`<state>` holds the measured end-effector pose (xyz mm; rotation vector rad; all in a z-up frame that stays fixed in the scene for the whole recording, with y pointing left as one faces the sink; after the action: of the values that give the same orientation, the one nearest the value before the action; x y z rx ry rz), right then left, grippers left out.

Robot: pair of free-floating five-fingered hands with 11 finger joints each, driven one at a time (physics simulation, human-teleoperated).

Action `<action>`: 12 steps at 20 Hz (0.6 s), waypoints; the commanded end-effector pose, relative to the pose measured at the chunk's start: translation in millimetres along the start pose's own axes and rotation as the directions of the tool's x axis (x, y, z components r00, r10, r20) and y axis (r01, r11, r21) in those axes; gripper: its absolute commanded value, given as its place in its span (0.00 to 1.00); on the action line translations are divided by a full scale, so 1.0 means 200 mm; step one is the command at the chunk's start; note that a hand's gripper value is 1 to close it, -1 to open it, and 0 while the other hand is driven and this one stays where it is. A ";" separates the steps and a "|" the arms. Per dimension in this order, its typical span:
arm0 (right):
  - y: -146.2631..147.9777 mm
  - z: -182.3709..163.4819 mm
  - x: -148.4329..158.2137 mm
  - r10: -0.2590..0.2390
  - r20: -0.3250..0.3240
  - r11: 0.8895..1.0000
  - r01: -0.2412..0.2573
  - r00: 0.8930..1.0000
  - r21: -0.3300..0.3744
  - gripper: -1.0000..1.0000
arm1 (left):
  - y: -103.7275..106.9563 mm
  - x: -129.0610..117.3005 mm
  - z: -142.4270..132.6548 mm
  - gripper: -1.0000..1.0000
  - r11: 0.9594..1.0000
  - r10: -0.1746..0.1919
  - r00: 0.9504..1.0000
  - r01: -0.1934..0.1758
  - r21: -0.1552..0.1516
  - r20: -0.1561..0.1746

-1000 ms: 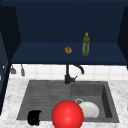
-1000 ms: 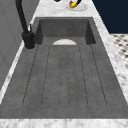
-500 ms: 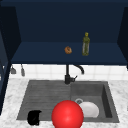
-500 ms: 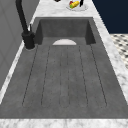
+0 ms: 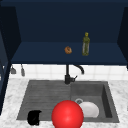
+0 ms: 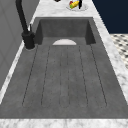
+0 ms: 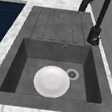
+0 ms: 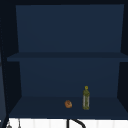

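Hand [image 5: 34,117]: black, left of the sink's [image 5: 25,100] front edge in the front view, low over the near corner of the drainboard. By position it's the left hand. Can't tell whether the fingers are spread or curled; nothing visibly held.
Drainboard [image 6: 65,75]: ribbed, left half of the sink, bare in the left side view.
Red ball [image 5: 67,114]: big, at the sink's front edge, centre, just right of the hand, apart from it. It covers part of the plate's left rim in the front view.
Faucet [image 5: 68,75]: black, behind the sink at its back edge, centre; spout arcs to the right over the basin.
Plate [image 7: 51,81]: white, flat on the floor of the sink's right basin, just beside the drain [image 7: 71,74].
Orange object [image 8: 68,104]: small, round, on the lower shelf above the sink, roughly over the faucet.
Bottle [image 8: 86,98]: green, upright, same shelf, just right of the orange object.
Dish [image 6: 76,5]: on the counter past the sink's far end in the left side view, with something colourful in it.
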<state>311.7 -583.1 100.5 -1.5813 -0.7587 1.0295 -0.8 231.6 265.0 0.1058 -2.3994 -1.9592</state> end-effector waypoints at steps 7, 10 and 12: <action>-0.05 0.13 0.05 -0.007 0.028 0.998 0.005 1.000 0.070 0.00 | 0.00 0.00 0.00 0.50 1.000 0.000 1.000 0.000 0.000 0.000; -0.05 0.11 0.05 0.020 0.067 0.997 -0.025 0.998 0.071 0.00 | 0.00 0.00 0.00 0.50 1.000 0.000 1.000 0.000 0.000 0.000; -0.04 0.11 0.04 0.006 0.023 0.999 -0.007 1.000 0.051 0.00 | 0.00 0.00 0.00 0.50 1.000 0.000 1.000 0.000 0.000 0.000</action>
<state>295.6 -564.2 104.6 -1.5280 -0.7417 1.0687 -0.8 231.6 265.0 0.1058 -2.3994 -1.9592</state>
